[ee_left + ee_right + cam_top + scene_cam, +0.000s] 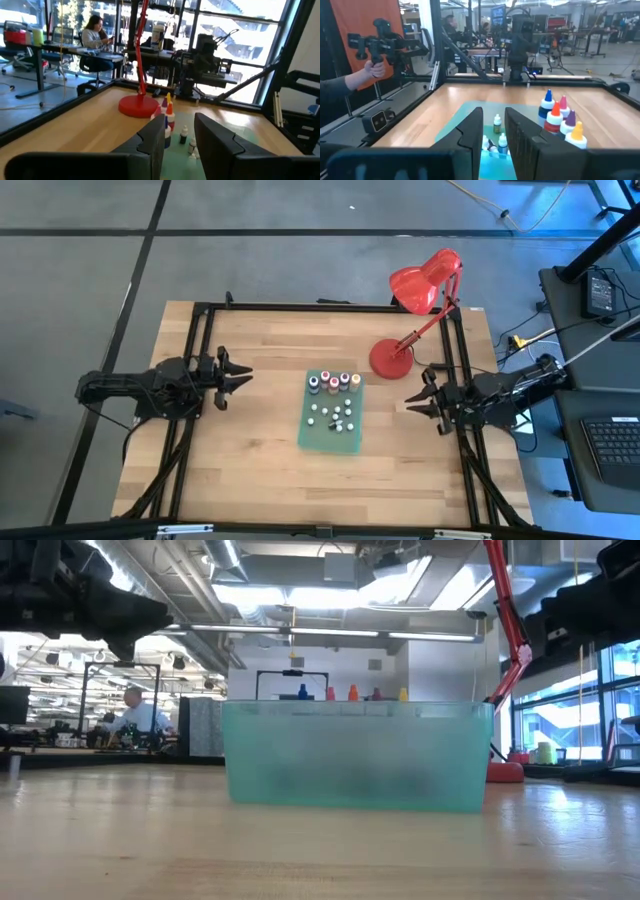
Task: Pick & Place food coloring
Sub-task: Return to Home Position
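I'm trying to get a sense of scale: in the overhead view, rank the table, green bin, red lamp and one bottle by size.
1. Table.
2. Green bin and red lamp: alike in spread, and the lamp's head is nearer the camera, so unranked.
3. Yellow-orange food coloring bottle, smallest.

Grey floor (300, 270), large bright windows (240, 30)

Red desk lamp (391, 358) on wooden table (260, 450), black frame (300, 306) around the edge.
Green bin (318, 442) sits near the lamp's base, toward table centre, apart from it. Laptop (608, 448) lies off the table, well to the lamp's right and nearer the front. Seated person (95, 35) at a desk in the room behind the lamp.
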Available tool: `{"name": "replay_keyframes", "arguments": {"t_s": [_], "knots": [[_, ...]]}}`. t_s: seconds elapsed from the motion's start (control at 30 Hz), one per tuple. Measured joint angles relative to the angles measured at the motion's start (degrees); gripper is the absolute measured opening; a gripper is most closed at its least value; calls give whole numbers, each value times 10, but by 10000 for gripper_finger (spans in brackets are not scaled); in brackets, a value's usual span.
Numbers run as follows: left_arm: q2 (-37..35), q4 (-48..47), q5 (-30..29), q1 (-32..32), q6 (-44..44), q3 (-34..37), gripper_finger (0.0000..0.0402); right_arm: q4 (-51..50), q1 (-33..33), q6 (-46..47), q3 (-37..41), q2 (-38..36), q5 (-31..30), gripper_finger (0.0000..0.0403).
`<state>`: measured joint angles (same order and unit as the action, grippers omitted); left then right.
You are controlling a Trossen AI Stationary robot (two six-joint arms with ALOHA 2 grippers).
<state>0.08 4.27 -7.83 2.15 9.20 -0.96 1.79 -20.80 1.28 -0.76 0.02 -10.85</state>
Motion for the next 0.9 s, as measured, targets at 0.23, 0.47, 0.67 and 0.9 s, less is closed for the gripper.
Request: {"name": "replay_keyframes", "arguments": {"t_s": [0.23,0.47,0.67,0.9], "knots": [[0,-30,1,0,1,-9,99,-1,11,-27,0,3,-1,84],[3,-29,0,0,1,-8,101,-1,11,-79,0,3,-2,84],[3,-28,0,0,1,-8,99,-1,11,-76,0,3,-2,84],[3,-28,0,0,1,-8,101,-1,11,-76,0,3,-2,84]]}}
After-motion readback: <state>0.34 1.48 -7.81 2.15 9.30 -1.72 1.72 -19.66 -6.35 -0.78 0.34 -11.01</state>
